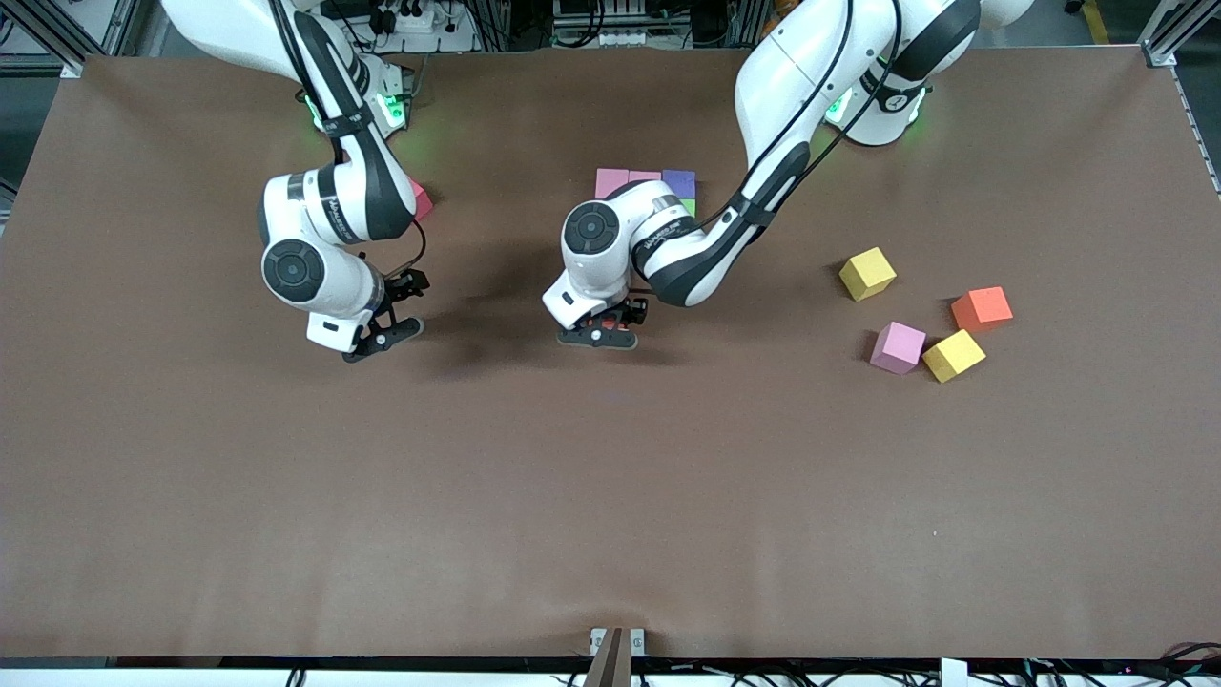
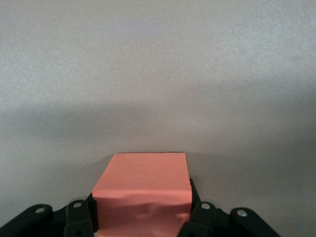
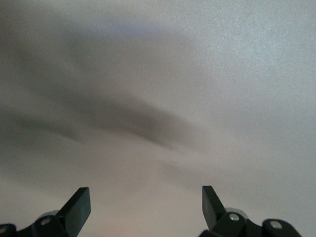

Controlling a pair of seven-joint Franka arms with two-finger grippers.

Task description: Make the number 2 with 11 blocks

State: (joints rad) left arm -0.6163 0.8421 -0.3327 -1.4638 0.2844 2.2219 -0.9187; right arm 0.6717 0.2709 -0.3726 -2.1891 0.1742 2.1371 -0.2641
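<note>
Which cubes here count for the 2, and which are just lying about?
Job:
- red cube gripped in left gripper
- row of pink, pink, purple, green under it
- loose pink, orange, two yellow
- red by right arm

Lying about:
- no cubes
- right gripper, open, waiting

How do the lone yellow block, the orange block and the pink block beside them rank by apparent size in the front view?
No reliable ranking: the lone yellow block, the orange block and the pink block look alike in size; small differences come from how each is turned.
</note>
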